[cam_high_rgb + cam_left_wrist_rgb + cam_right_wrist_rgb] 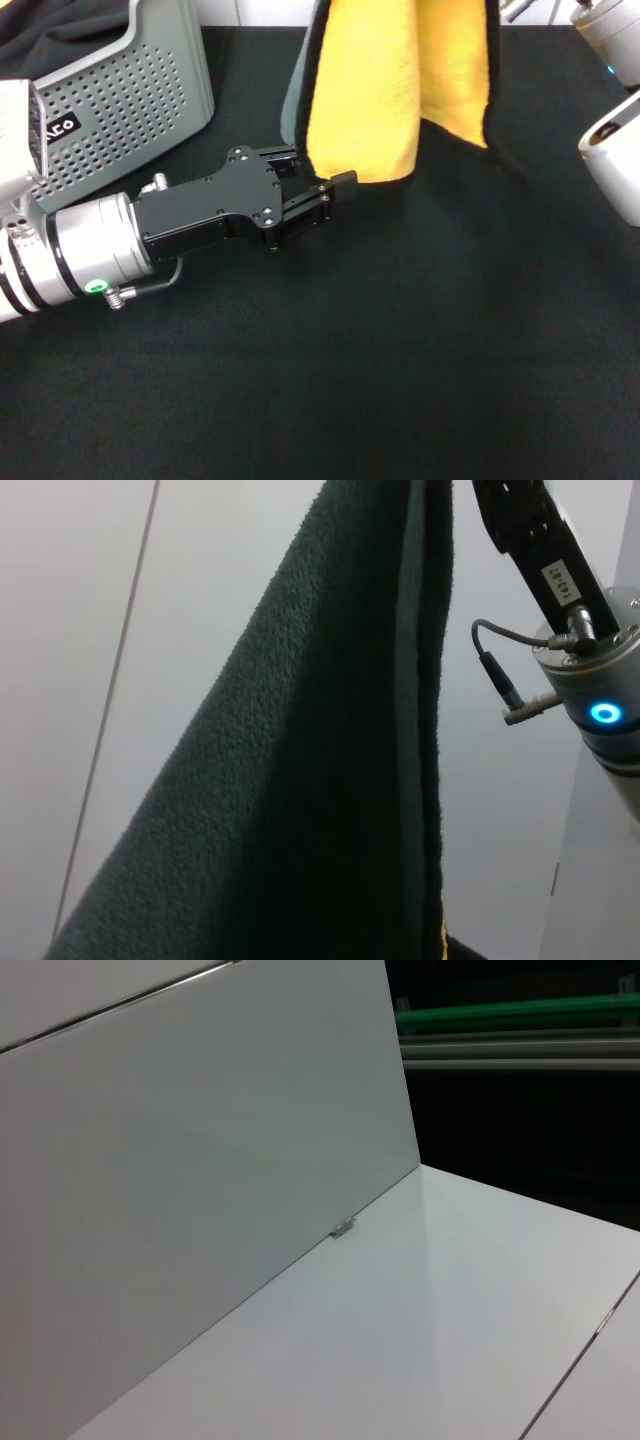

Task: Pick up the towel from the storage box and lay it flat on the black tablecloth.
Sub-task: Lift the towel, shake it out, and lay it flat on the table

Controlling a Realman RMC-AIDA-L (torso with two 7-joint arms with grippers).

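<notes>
yellow towel [400, 90] hangs over the black tablecloth [420, 340], right tool holding its top out of head view. left tool [318, 180] spread round its lower corner. storage box [130, 90] far left.

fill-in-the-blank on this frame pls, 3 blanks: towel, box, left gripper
1. The towel hangs down, its face toward the head camera coloured ____.
2. The storage box has perforated walls and sits on the robot's ____ side of the black tablecloth.
3. The left gripper reaches for the hanging towel's ____ edge, with the fingers open.

Missing words: yellow; left; bottom
</notes>
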